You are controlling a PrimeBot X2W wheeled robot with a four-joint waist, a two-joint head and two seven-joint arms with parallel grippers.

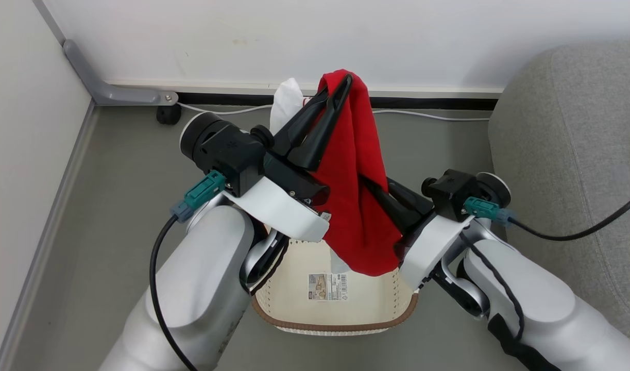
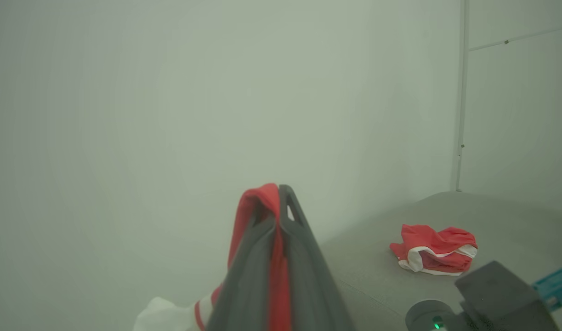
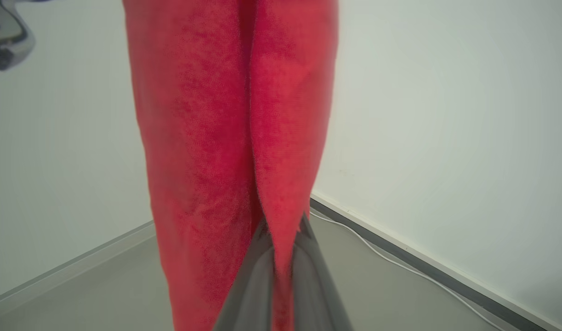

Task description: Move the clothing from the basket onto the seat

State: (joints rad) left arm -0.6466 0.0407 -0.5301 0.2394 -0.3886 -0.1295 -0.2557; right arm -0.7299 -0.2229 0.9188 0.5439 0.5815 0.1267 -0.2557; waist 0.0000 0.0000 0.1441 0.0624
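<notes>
A red garment (image 1: pixel 358 196) with a white end (image 1: pixel 289 100) hangs above the basket (image 1: pixel 340 325), held between both arms. My left gripper (image 1: pixel 345 82) is shut on its top fold, seen close up in the left wrist view (image 2: pixel 279 191). Lower and to the right, my right gripper (image 1: pixel 381 193) is shut on the same garment (image 3: pixel 235 138), its fingertips (image 3: pixel 283 223) pinching a fold. The basket's bottom shows bare, with its paper label (image 1: pixel 327 287). A second red garment (image 2: pixel 434 255) with white trim lies crumpled on the grey seat (image 2: pixel 377 271), which stands at the right (image 1: pixel 577 154).
A white wall runs close behind, with a dark baseboard and a white cable (image 1: pixel 423 114) along the floor. A grey metal bracket (image 1: pixel 119 93) with a black caster (image 1: pixel 168 114) sits in the left corner. A black cable (image 1: pixel 577 234) crosses the seat's front.
</notes>
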